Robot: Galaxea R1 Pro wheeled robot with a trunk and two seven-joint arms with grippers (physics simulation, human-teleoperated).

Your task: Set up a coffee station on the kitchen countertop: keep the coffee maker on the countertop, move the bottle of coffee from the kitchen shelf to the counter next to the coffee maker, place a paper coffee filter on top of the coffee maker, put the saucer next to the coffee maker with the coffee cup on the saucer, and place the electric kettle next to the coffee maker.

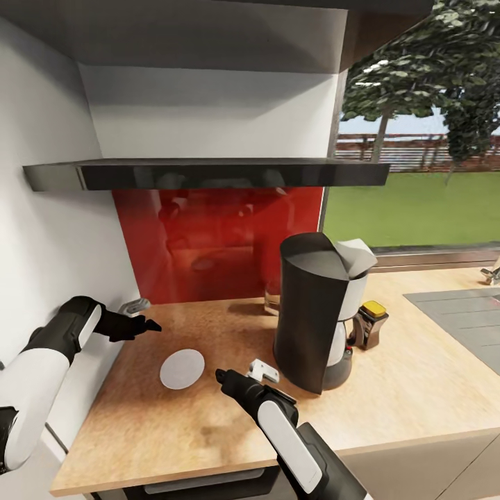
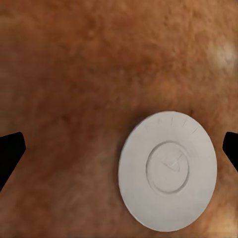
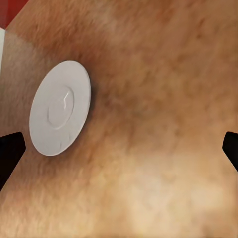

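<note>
Saucer (image 1: 182,368): flat on wooden countertop (image 1: 417,389), at 10 o'clock from right gripper (image 1: 221,376), 5 o'clock from left gripper (image 1: 149,324); both spread, empty. Coffee maker (image 1: 316,312) near red backsplash (image 1: 215,239).

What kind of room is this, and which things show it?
Most likely a home kitchen: a wooden countertop carries a coffee maker and a saucer, a dark shelf hangs above a red backsplash, and a window faces a garden.
</note>
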